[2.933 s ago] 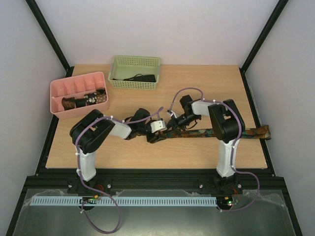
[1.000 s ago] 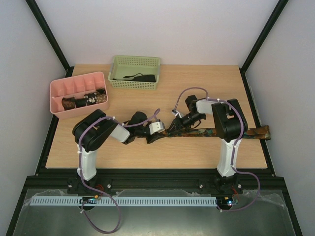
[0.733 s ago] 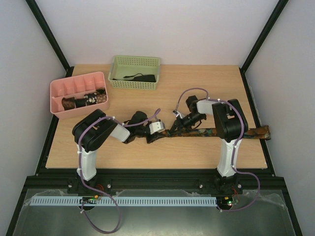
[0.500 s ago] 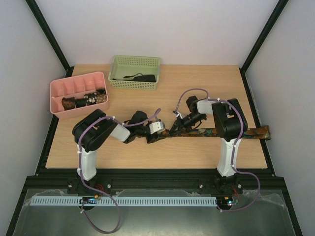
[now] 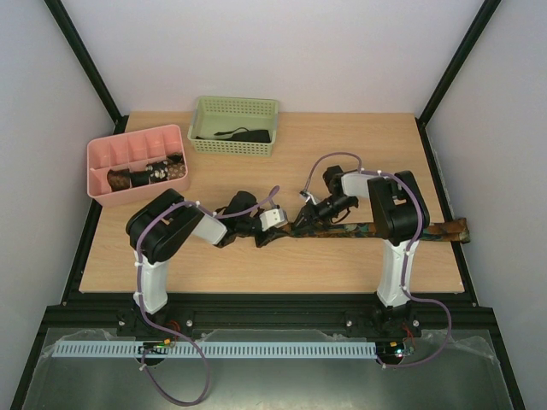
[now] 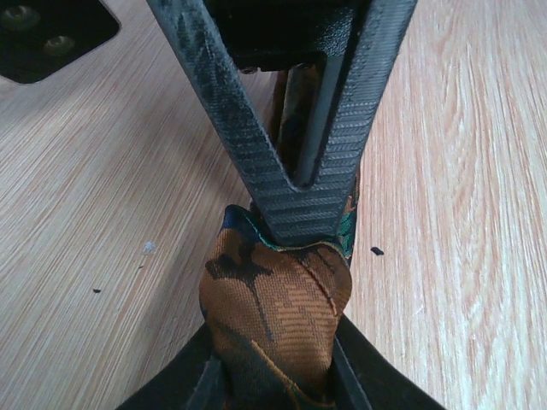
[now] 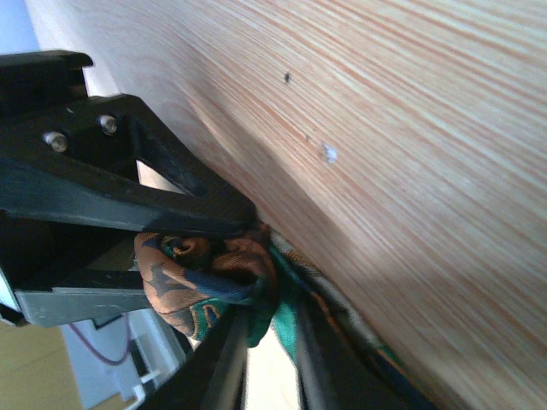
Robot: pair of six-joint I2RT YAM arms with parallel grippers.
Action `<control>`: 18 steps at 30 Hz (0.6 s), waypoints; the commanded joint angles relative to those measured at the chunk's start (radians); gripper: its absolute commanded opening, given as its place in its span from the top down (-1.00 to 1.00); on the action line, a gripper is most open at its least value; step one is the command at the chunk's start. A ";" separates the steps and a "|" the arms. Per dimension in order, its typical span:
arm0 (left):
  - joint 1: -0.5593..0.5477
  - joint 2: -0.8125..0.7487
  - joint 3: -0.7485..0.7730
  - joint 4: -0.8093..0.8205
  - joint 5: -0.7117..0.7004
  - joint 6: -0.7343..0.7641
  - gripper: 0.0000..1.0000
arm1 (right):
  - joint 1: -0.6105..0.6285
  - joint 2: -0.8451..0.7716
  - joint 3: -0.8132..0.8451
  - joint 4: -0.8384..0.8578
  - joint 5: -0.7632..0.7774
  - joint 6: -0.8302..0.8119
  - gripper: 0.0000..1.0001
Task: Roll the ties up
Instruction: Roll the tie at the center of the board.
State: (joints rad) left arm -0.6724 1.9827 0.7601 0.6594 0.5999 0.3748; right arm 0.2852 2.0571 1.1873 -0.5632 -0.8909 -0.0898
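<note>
Across the middle of the wooden table [image 5: 342, 154], an orange-green tie [image 5: 376, 229] lay as a long flat strip. Its far end hung just past the table's right edge. Its near end was bunched into a small, loose coil at the centre, where both arms met.

The left gripper [image 5: 267, 232] had its fingers clamped on that coil, one on either side of the folded fabric. The right gripper [image 5: 304, 220] came in from the opposite side, its two fingers drawn together into a narrow V that pinched the strip just beside the coil, nearly touching the left one.

At the back left, a pink tray [image 5: 98, 154] held rolled ties [image 5: 145, 176] in one compartment. A green basket [image 5: 235, 104] at the back held a dark tie [image 5: 244, 135], loose and unrolled.

The fabric looked light, thin and limp, with a smooth weave that would probably slip under a weak pinch. It folded and wrinkled wherever it was squeezed, so the coil would likely spring open if let go. The best hold seemed to be across the coil's flat sides, keeping the layers pressed together. The other gripper could take the strip close to the coil, where it could keep it taut and straight for the next turn.
</note>
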 commanded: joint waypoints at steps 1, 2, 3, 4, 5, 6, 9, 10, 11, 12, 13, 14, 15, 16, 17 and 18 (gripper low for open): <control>-0.008 0.042 -0.005 -0.131 -0.065 0.011 0.55 | -0.004 -0.033 0.008 -0.085 -0.021 -0.035 0.44; -0.009 0.041 -0.007 -0.133 -0.068 0.011 0.56 | -0.005 -0.044 0.007 -0.088 -0.035 -0.036 0.40; -0.010 0.042 -0.008 -0.134 -0.070 0.011 0.57 | -0.006 -0.053 0.006 -0.093 -0.051 -0.036 0.37; -0.010 0.042 -0.007 -0.135 -0.073 0.011 0.58 | -0.007 -0.059 0.006 -0.099 -0.068 -0.037 0.34; -0.012 0.042 -0.007 -0.136 -0.075 0.010 0.58 | -0.007 -0.063 0.008 -0.105 -0.084 -0.037 0.30; -0.013 0.041 -0.007 -0.136 -0.077 0.011 0.59 | -0.006 -0.068 0.010 -0.111 -0.103 -0.037 0.26; -0.015 0.040 -0.008 -0.142 -0.082 0.013 0.59 | -0.005 -0.088 0.007 -0.100 -0.146 -0.011 0.13; -0.015 0.040 -0.008 -0.141 -0.083 0.012 0.60 | -0.005 -0.089 0.004 -0.085 -0.152 0.003 0.11; -0.016 0.039 -0.009 -0.142 -0.084 0.011 0.60 | -0.005 -0.087 0.002 -0.072 -0.153 0.016 0.11; -0.016 0.039 -0.009 -0.142 -0.085 0.010 0.60 | -0.005 -0.081 0.002 -0.059 -0.150 0.026 0.12; -0.018 0.039 -0.008 -0.142 -0.085 0.011 0.59 | -0.004 -0.070 0.004 -0.056 -0.143 0.027 0.15; -0.018 0.038 -0.008 -0.142 -0.087 0.011 0.59 | -0.004 -0.059 0.006 -0.055 -0.131 0.028 0.17; -0.018 0.038 -0.007 -0.142 -0.088 0.010 0.59 | -0.003 -0.047 0.008 -0.054 -0.112 0.029 0.20; -0.018 0.038 -0.009 -0.142 -0.086 0.012 0.59 | -0.003 -0.036 0.011 -0.051 -0.089 0.034 0.21; -0.018 0.037 -0.009 -0.142 -0.086 0.012 0.59 | -0.003 -0.028 0.013 -0.051 -0.070 0.033 0.22; -0.018 0.036 -0.009 -0.143 -0.085 0.013 0.59 | -0.004 -0.021 0.015 -0.044 -0.050 0.039 0.23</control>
State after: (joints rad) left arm -0.6823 1.9827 0.7696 0.6479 0.5728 0.3775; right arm 0.2806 2.0010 1.1885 -0.5983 -0.9817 -0.0727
